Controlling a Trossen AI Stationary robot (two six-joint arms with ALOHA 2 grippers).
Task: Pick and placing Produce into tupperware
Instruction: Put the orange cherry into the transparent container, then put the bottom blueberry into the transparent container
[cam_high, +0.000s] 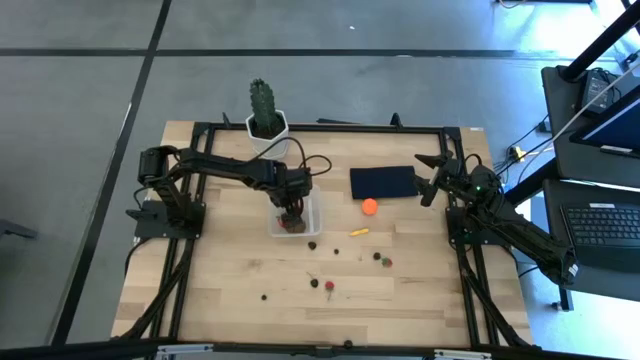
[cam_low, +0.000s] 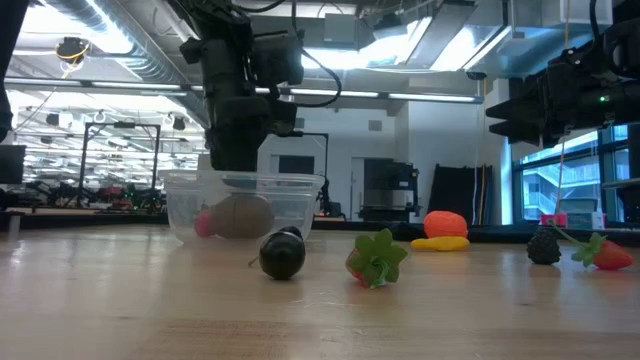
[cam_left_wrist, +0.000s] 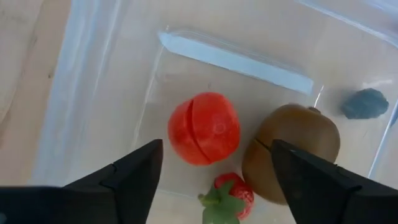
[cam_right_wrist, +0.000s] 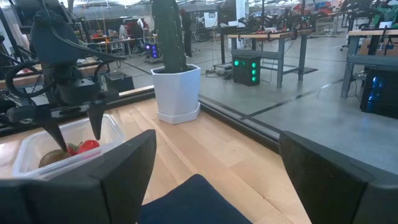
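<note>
The clear square tupperware (cam_high: 303, 221) stands on the table, near its middle. Inside lie a red tomato piece (cam_left_wrist: 204, 127), a brown kiwi-like lump (cam_left_wrist: 291, 149) and a small strawberry (cam_left_wrist: 227, 196). My left gripper (cam_high: 290, 210) hangs open just above it, fingers pointing down into the opening (cam_left_wrist: 214, 168) and touching nothing. The orange ball (cam_high: 370, 207), yellow sliver (cam_high: 358, 232), dark berries (cam_high: 313, 243) and red pieces (cam_high: 384, 261) lie loose on the wood. My right gripper (cam_high: 425, 178) waits open at the navy rectangle's right end.
The green cactus in its white pot (cam_high: 267, 125) stands at the far edge, just behind the tupperware. The flat navy rectangle (cam_high: 382, 182) lies right of it. A dark berry (cam_low: 282, 253) and a strawberry (cam_low: 377, 258) sit near the tupperware's near side.
</note>
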